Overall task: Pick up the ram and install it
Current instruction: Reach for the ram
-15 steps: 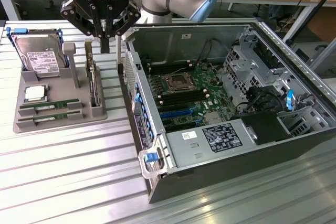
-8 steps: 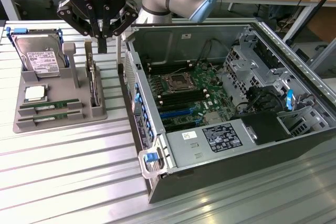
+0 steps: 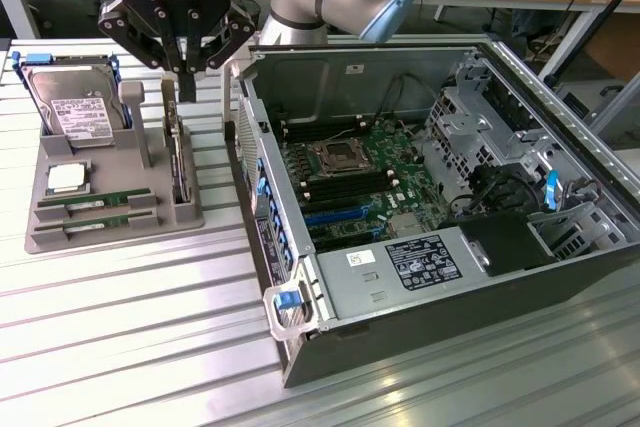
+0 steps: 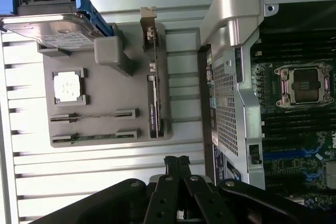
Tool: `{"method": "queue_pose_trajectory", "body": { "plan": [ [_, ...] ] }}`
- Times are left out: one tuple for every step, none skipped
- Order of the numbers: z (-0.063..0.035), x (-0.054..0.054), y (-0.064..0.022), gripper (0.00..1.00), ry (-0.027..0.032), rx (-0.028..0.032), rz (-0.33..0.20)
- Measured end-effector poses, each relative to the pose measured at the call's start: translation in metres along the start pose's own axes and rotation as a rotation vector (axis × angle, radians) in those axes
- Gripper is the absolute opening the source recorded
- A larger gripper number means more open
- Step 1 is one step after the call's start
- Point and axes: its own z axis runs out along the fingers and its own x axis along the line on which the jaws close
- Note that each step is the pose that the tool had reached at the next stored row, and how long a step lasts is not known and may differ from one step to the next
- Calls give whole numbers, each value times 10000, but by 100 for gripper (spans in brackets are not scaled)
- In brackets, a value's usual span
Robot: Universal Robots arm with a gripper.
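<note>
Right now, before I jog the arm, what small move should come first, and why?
Probably shift the gripper toward the exterior view's lower left, over the ram. The gripper is shut and empty above the upright card, while both ram sticks lie untouched in slots of the tray.

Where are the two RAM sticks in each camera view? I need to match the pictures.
Exterior view: the ram sticks lie in slots of the grey tray at the exterior view's left, just nearer the camera than the silver processor.
Wrist view: the ram sticks lie in the tray's slots beside the processor, on the side away from the hard drive.
Shared landmark: the upright card on the tray's edge toward the computer case.
</note>
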Motion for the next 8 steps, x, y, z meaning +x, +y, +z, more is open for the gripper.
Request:
{"method": "queue_pose_trajectory", "body": {
  "plan": [
    [0,7,-1,11,0,-1,0],
    [0,15,-1,11,-1,-1,0],
    [0,21,-2,11,0,0,0],
    [0,28,-2,11,0,-1,0],
    [-1,41,-3,11,0,0,0],
    [-1,49,-4,11,0,0,0],
    [-1,56,-4,11,0,0,0],
    [-1,60,-5,11,0,0,0]
  ]
}}
